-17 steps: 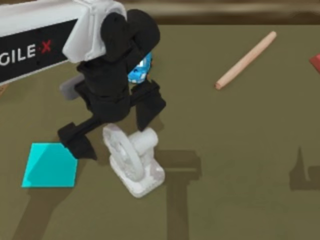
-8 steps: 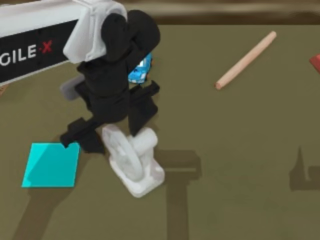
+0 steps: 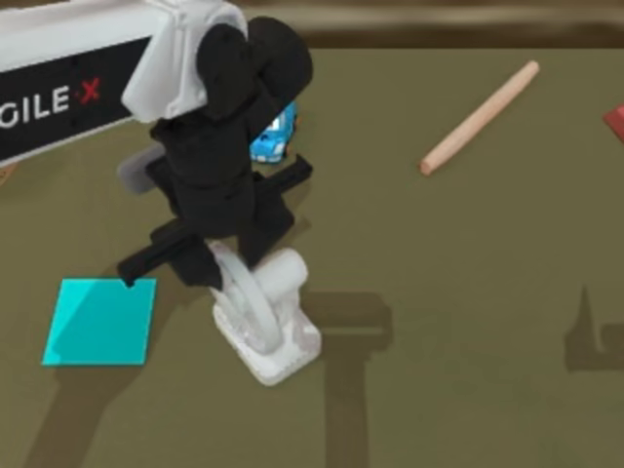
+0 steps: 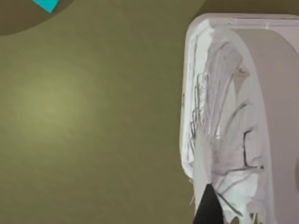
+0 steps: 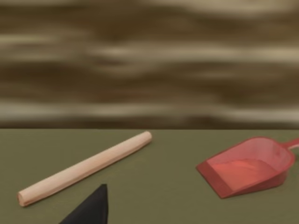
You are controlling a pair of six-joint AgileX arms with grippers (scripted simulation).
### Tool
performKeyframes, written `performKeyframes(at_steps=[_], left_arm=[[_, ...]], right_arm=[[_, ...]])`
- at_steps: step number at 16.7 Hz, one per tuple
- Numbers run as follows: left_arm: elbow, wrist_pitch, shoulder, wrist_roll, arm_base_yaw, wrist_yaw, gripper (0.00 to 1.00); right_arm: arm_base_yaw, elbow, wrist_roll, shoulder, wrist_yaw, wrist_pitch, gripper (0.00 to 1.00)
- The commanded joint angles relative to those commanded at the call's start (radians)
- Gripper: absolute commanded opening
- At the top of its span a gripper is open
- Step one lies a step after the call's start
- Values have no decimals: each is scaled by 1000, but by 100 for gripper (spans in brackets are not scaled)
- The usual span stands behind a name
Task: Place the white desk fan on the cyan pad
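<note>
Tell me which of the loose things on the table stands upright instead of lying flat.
The white desk fan, under the left gripper. Its ring grille rises on edge from its base, while the cyan pad, wooden stick and red scoop all lie flat.

Olive-green table (image 3: 468,292), matte and plain, bore long dark shadows under strong overhead light; beyond its far edge stood a blurred backdrop (image 5: 149,60) streaked brown and tan.

The left arm reaches in from the top view's left, its claw (image 3: 226,261) pointing down with the fingers close together.
</note>
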Motion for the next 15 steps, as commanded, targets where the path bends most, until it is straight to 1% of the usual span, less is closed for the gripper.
performKeyframes(at_steps=[8, 15], left_arm=[[7, -3, -5, 0, 0, 0, 0], [174, -182, -15, -3, 17, 0, 0]], right_arm=[[0, 0, 0, 0, 0, 0, 100], [0, 0, 0, 0, 0, 0, 100]])
